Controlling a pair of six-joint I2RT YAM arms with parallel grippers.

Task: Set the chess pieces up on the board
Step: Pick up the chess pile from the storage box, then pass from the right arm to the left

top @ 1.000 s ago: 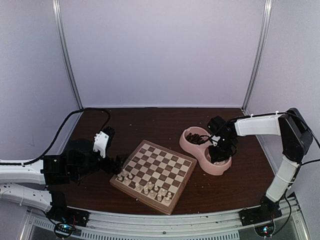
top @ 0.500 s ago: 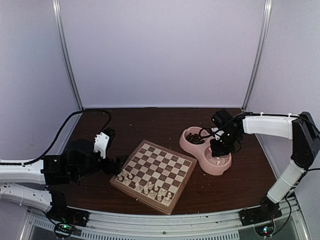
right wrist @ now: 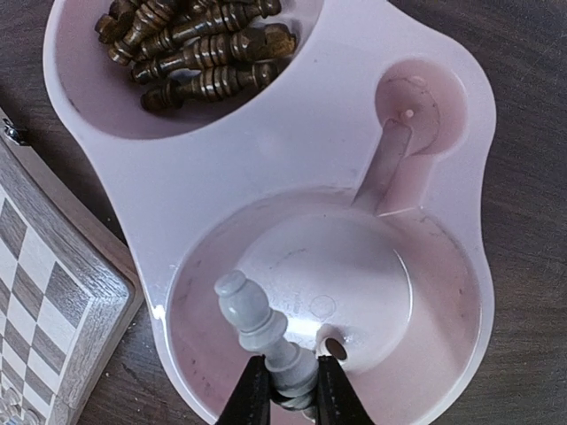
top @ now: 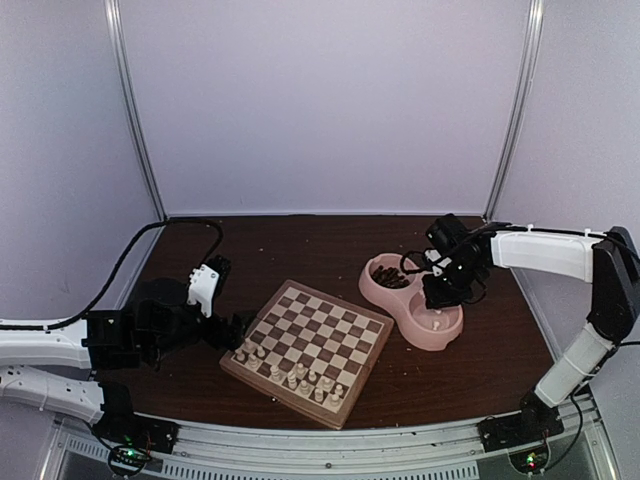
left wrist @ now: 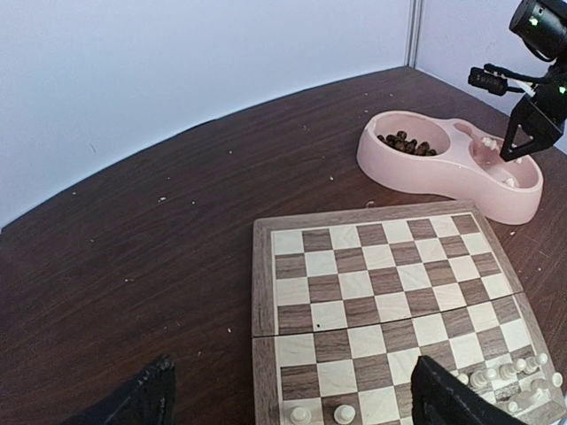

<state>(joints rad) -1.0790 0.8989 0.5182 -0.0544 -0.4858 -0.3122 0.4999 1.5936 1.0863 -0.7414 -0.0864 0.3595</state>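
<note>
right fingers (right wrist: pixel 248 400) clamp a turned cream chess piece (right wrist: pixel 264 329); left fingers (left wrist: pixel 456 400) spread apart.

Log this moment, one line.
right gripper: shut on pale cream chess piece over pink double-compartment bowl | left gripper: open by wooden checked chessboard

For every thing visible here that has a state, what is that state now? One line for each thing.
left gripper, open, holding nothing, at the board's left side.
right gripper, shut on the cream chess piece, above the pink bowl.
cream chess piece, gripped at its wide end, tilted.
board, lying flat; other cream pieces stand on its near rows only.
pink bowl, upright; one compartment holds the dark pieces.
dark pieces, lying heaped.
</note>
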